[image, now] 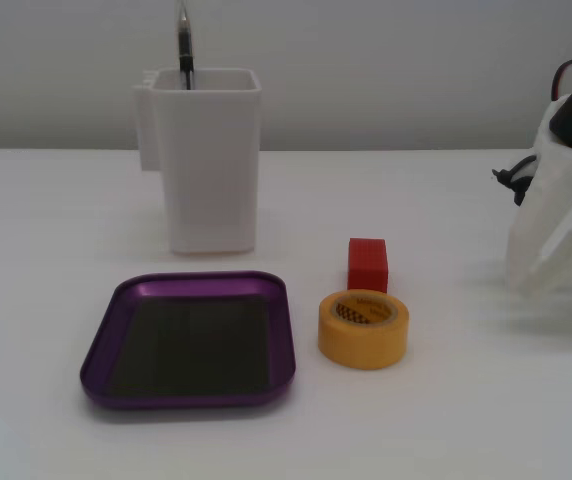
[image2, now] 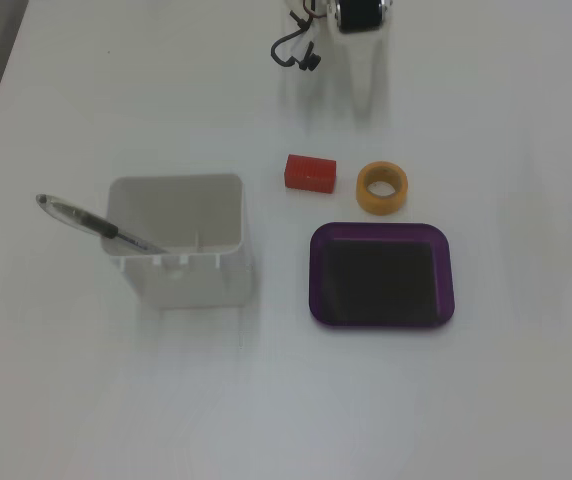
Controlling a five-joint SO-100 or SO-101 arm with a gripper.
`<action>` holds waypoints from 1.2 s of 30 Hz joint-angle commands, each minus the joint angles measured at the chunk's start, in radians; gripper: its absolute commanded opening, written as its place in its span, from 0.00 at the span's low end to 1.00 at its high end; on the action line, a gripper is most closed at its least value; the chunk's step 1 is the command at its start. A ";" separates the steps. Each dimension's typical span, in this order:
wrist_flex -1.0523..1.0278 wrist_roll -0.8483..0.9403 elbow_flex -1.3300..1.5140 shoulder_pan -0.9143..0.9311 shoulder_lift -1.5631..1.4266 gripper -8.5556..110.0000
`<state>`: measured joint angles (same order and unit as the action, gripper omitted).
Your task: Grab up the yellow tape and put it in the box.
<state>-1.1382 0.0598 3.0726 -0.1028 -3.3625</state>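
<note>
The yellow tape (image: 363,328) lies flat on the white table, hollow core up, just right of the purple box (image: 101,350) in a fixed view. In the top-down fixed view the tape (image2: 381,187) sits above the box's (image2: 381,233) upper rim. A small red cube (image: 367,263) stands right behind the tape. My white gripper (image: 532,280) hangs at the right edge, well apart from the tape, tips near the table. It blends with the white table in the top-down fixed view (image2: 366,98), and the jaws are shut. It holds nothing.
A tall white container (image: 209,165) with a pen (image2: 96,225) in it stands behind the box. Black cables (image2: 296,50) hang by the gripper.
</note>
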 commanded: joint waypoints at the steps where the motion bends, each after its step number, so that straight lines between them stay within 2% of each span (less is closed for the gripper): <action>1: 0.015 0.009 0.000 -0.006 -0.078 0.07; 12: 0.037 0.015 -0.262 0.009 -0.040 0.07; 14: 0.035 0.080 -0.305 0.009 0.018 0.07; 17: 0.025 0.239 -0.365 0.009 0.172 0.07; 19: 0.023 0.281 -0.430 0.003 0.299 0.07; 24: 0.035 0.279 -0.618 -0.005 0.660 0.08; 30: 0.025 0.275 -0.857 -0.008 1.080 0.18; 36: 0.035 0.186 -1.071 -0.008 1.378 0.19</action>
<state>-1.1137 0.2654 2.1215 -0.1058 -2.0877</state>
